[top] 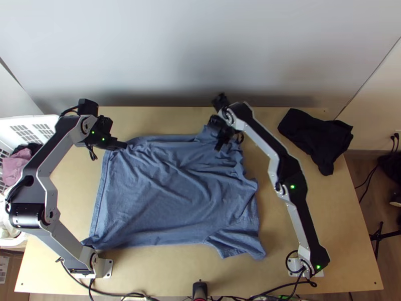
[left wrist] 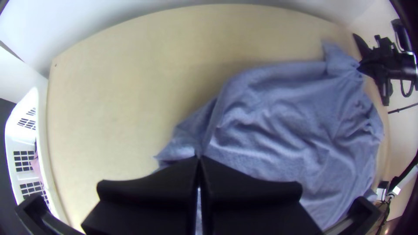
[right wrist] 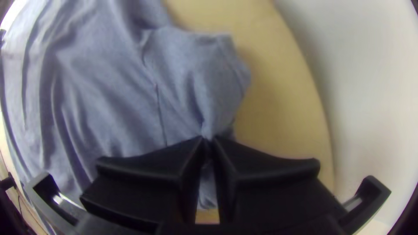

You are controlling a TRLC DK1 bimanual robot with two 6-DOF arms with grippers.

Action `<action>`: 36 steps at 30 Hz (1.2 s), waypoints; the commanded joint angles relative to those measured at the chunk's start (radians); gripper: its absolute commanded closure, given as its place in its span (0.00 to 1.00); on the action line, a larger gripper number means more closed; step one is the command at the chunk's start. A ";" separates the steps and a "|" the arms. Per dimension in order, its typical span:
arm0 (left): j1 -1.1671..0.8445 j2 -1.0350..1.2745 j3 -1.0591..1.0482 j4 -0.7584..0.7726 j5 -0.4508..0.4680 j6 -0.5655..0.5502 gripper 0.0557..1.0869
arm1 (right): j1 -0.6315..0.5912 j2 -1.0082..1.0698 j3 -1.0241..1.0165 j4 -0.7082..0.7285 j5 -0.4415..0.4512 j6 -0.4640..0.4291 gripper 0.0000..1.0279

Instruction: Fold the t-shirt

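Observation:
The blue t-shirt (top: 170, 195) lies spread with wrinkles over the middle of the table, one sleeve sticking out at its near right. At its far left corner my left gripper (top: 124, 145) is shut on the cloth. In the left wrist view, the left gripper (left wrist: 198, 159) pinches a gathered edge of the t-shirt (left wrist: 278, 126). My right gripper (top: 219, 146) is at the shirt's far right part, near the sleeve. In the right wrist view, the right gripper (right wrist: 208, 140) is shut on bunched cloth of the t-shirt (right wrist: 104, 87) beside a seam.
A black cloth (top: 316, 138) lies at the table's far right. At the left edge stands a white basket (top: 35, 123) with clothes in it. Bare tabletop (top: 295, 226) shows right of the shirt, and a wall rises behind the table. Cables run along the near edge.

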 commanded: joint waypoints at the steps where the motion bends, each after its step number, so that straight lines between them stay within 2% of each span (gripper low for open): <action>1: -0.002 -0.040 0.002 -0.003 0.017 0.000 0.96 | -0.005 -0.120 0.002 0.020 -0.008 0.014 0.88; 7: -0.002 -0.077 -0.011 -0.015 0.028 -0.001 0.96 | 0.000 -0.211 -0.024 0.022 -0.006 0.025 0.88; 15: 0.000 -0.173 -0.020 -0.032 0.051 -0.001 0.96 | -0.068 -0.271 -0.032 0.038 -0.008 0.024 0.91; 23: 0.060 -0.278 -0.058 -0.034 0.089 0.019 0.96 | -0.042 -0.326 -0.116 -0.057 -0.092 -0.012 0.92; 36: 0.176 -0.382 -0.087 -0.032 0.169 0.022 0.96 | -0.019 -0.421 -0.226 -0.029 -0.104 -0.004 0.92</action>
